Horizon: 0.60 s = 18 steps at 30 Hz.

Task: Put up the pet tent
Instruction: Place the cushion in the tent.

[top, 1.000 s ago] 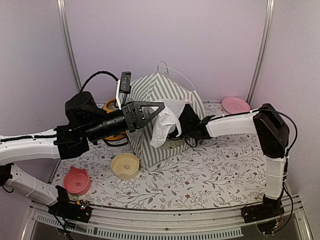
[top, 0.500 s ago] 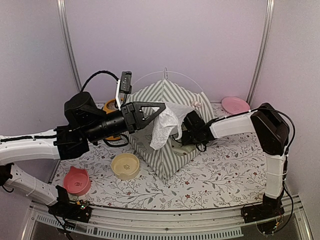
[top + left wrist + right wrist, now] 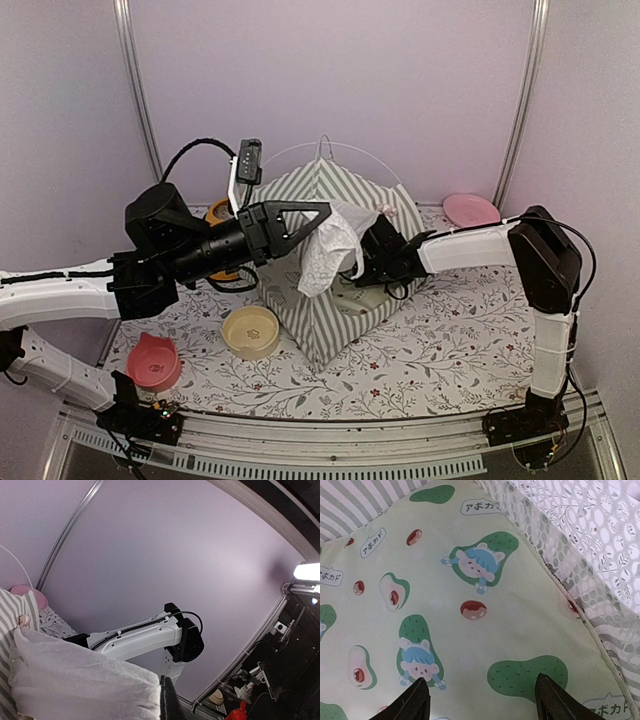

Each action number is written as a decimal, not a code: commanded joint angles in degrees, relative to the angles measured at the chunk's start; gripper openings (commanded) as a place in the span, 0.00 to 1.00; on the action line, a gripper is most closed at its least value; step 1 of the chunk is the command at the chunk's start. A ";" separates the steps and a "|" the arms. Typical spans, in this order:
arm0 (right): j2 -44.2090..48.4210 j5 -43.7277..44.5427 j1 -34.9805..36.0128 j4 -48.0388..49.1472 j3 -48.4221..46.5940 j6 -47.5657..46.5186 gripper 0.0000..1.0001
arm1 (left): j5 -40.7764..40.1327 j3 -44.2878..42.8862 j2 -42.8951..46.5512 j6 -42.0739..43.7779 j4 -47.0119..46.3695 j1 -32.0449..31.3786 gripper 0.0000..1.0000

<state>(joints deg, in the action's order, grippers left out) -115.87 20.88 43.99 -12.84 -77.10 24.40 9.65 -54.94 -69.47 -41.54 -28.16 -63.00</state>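
Observation:
The pet tent (image 3: 300, 290), a striped grey-green and white teepee, stands mid-table with a thin white pole (image 3: 355, 150) arcing above its peak. My left gripper (image 3: 325, 212) is shut on the tent's white lace door flap (image 3: 328, 255) and holds it lifted; in the left wrist view the flap (image 3: 75, 680) bunches against the closed fingertips (image 3: 167, 697). My right gripper (image 3: 368, 262) reaches into the doorway. It stands open (image 3: 482, 692) just above the cream avocado-print mat (image 3: 470, 580), holding nothing. Lace mesh (image 3: 580, 545) and a striped wall (image 3: 360, 500) border the mat.
A yellow bowl (image 3: 250, 331) sits left of the tent's front corner and a pink eared bowl (image 3: 153, 362) near the front left. A pink plate (image 3: 470, 210) lies back right. An orange object (image 3: 218, 211) shows behind my left arm. Floral cloth (image 3: 450, 340) covers the table.
The tent has turned and its front corner has slid toward the near edge. My right gripper shifted slightly inside the doorway. The left gripper keeps holding the flap up.

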 commanded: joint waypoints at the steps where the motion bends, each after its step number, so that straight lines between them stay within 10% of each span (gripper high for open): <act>1: 2.05 3.19 -2.38 -2.51 1.51 0.72 0.74 | 1.29 -0.16 0.71 1.07 -2.86 -1.05 0.00; 18: 3.69 -2.36 0.70 -0.73 4.06 5.75 0.74 | 5.89 -2.59 -4.39 0.81 -2.97 -0.99 0.00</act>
<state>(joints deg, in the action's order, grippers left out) -110.98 21.04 43.33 -14.79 -68.60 29.15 13.45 -55.53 -73.08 -41.54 -28.93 -63.05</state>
